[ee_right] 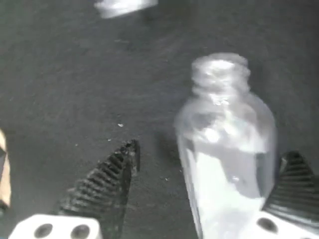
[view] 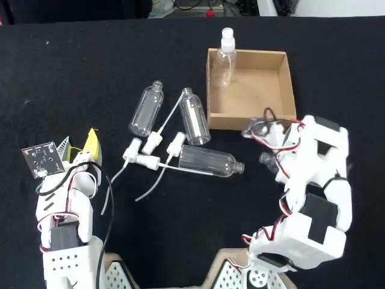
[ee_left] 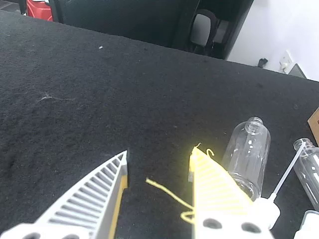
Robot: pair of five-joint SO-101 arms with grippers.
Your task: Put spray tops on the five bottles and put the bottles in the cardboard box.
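Right gripper (ee_right: 212, 152): jaws spread wide, uncapped bottle (ee_right: 227, 149) lying between them, close to one finger, clear gap to the other (not clamped).

Left gripper (ee_left: 159, 154): open, empty, over the black tabletop (ee_left: 75, 99) beside another clear bottle (ee_left: 247, 154).

One capped bottle (view: 224, 57) stands at the cardboard box (view: 251, 122) far corner. Spray tops (view: 153, 143) lie crossed mid-table.

Risk: an off-centre close would likely squirt the round bottle sideways. Crossed tops could drag each other.
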